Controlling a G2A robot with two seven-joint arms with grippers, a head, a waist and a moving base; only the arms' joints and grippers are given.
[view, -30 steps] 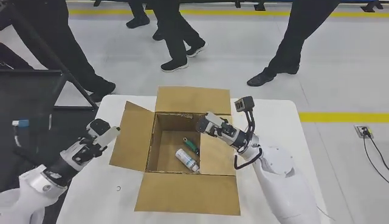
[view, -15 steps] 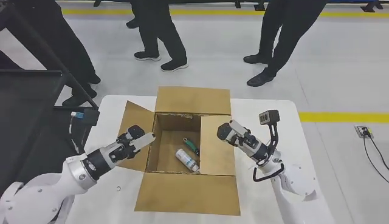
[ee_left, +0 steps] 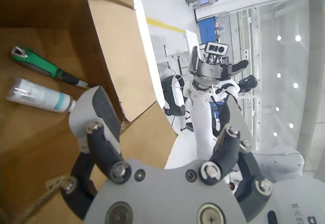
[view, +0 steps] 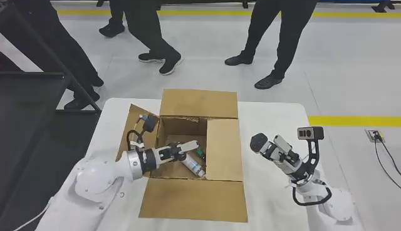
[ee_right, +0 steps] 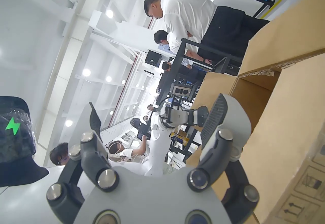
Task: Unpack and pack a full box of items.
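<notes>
Above the open brown cardboard box [view: 199, 104], the left gripper [ee_left: 165, 103] points level with its two fingers spread wide and nothing between them. The white cylindrical plastic bottle with a teal band [ee_left: 38, 97] lies on its side on the box floor. Its capped end is well below the fingers. We judge the bottle light, stiff-walled and smooth, and likely to roll if nudged off-centre. The surest hold looks to be across the middle of its body, with the fingers square to its length. A slim green-handled hand tool [ee_left: 40, 65] lies just beside the bottle, on the side toward the box's far wall, with its dark tip towards the same box wall as the bottle's cap. It looks rigid, light and grippy at the handle, but it is thin, so we would pinch it at the thick green part. The box's right-hand flap [view: 223, 149] leans in over the opening and crowds any approach from that side, and the tool leaves little room beside the bottle. Outside the box, beyond that flap, the right gripper [view: 258, 143] sits above the white table [view: 269, 115], its fingers parted and empty.
</notes>
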